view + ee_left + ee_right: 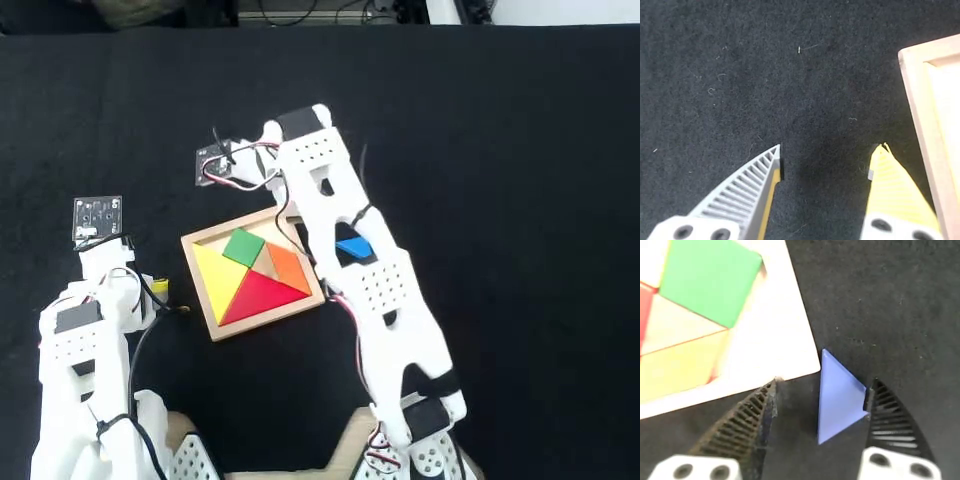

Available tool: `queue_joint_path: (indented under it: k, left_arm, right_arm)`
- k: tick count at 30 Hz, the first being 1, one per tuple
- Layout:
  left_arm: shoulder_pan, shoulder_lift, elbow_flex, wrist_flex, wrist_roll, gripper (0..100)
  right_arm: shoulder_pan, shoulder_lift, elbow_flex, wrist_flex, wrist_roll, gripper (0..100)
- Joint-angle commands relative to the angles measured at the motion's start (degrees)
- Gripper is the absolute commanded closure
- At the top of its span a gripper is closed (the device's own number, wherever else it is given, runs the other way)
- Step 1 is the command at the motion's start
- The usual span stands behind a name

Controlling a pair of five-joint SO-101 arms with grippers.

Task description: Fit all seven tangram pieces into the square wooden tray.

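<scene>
High view: square wooden tray (202, 290) sits on the black table (520, 150), turned corner-up. In it lie a yellow triangle piece (213, 280), green square piece (243, 247), orange parallelogram piece (290, 270) and red triangle piece (262, 300), with bare wood between them and at the far corner. The right arm (385, 290) stretches over the tray's right side. A blue piece (353, 247) shows through a gap in that arm; it is hard to say whether it is the triangle seen by the wrist. The left arm (85, 340) is parked left of the tray.

Left wrist view: left end effector (830, 147) is open with nothing between the jaws, over the table just beside the tray rim.

Right wrist view: right end effector (824, 385) is open, straddling a blue triangular piece (837, 397) on the table just off the tray corner. One finger looks to be touching it.

Likely step: grasping the blue triangle. Next it needs to close, lift over the rim and rotate the piece to fit a gap.
</scene>
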Motion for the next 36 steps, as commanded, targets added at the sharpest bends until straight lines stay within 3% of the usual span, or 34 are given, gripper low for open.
queue_joint_path:
  k: [1,7,36]
  left_arm:
    - [0.04,-0.09,-0.4,-1.23,0.09,72]
    - [0.04,-0.09,-0.4,-1.23,0.09,72]
    - [0.04,-0.09,-0.4,-1.23,0.09,72]
  right_arm:
    - [0.62,0.4,-5.32,0.53,0.7,72.5]
    - [4.31,0.92,-12.44,3.69,0.7,72.5]
    - [5.63,6.81,-13.05,-0.79,0.7,72.5]
